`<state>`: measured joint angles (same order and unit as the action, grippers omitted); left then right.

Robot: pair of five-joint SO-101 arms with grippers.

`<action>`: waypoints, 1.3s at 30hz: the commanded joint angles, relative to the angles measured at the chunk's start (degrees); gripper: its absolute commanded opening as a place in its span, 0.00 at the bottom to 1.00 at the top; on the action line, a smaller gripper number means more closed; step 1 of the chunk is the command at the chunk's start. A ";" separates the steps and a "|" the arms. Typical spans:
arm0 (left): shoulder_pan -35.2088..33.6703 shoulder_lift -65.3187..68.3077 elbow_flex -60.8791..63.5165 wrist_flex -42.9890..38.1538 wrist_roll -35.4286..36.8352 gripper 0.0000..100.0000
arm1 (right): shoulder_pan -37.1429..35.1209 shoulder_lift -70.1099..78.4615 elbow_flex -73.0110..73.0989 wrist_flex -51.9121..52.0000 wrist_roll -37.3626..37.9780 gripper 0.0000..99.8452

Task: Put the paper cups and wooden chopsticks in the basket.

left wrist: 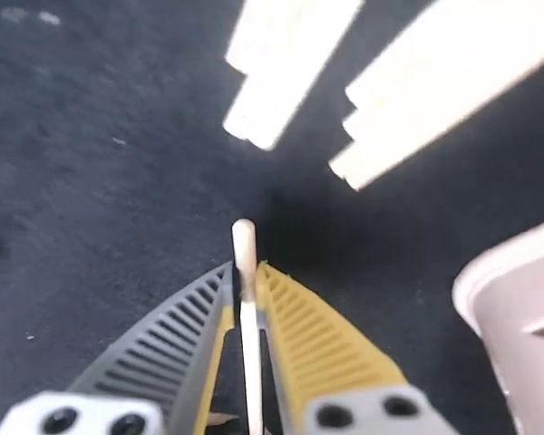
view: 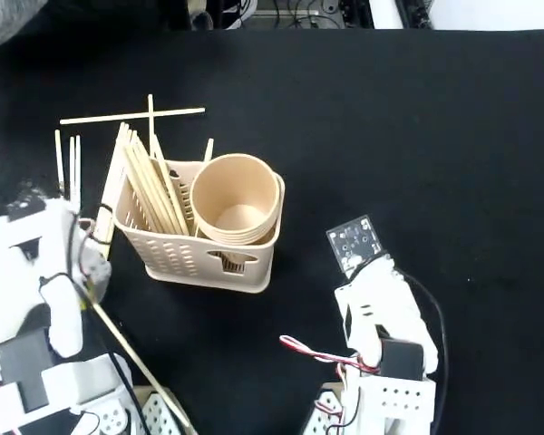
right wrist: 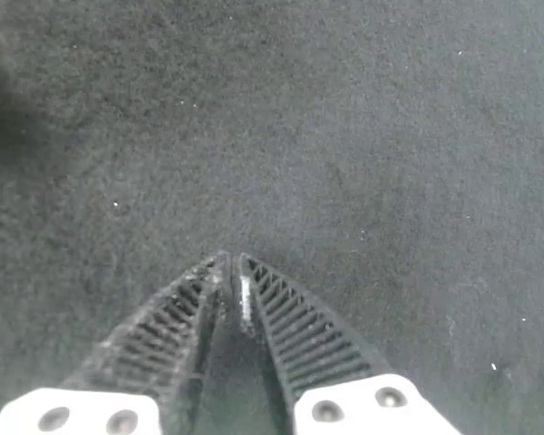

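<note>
Two arms, one basket, listed by view.

High view. Entry one: the basket, pale and slotted, near the middle of the black table. Entry two: paper cups, stacked in the compartment nearer my right arm. Entry three: bundled chopsticks, leaning in the other compartment. Entry four: loose chopsticks, two crossed beyond the basket, three side by side near my left arm. Entry five: my left gripper, low and just beside the basket's end wall, with the held chopstick slanting back past the arm's base.

Left wrist view. Jaws clamped on the held chopstick, its rounded end poking just past the tips. The loose chopsticks lie blurred ahead, with a basket corner off to one side. Handling note, my judgement: the grip sits near one end, so the long tail will swing. I should lift until that tail clears the rim, tip it upright, then lower it among the bundled chopsticks, not into the cups.

Right wrist view. My right gripper, jaws together on nothing, over black table.

Pose. Left arm folded low, wrist pitched down. Right arm drawn back near its base, well apart from the basket.
</note>
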<state>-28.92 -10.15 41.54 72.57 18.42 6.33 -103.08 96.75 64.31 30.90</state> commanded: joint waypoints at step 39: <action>2.86 -27.69 -96.84 11.43 3.96 0.03 | 0.70 -4.00 -0.13 0.35 0.44 0.01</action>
<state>-29.19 -38.20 -59.82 85.49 21.93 6.33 -103.08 96.75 64.31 30.90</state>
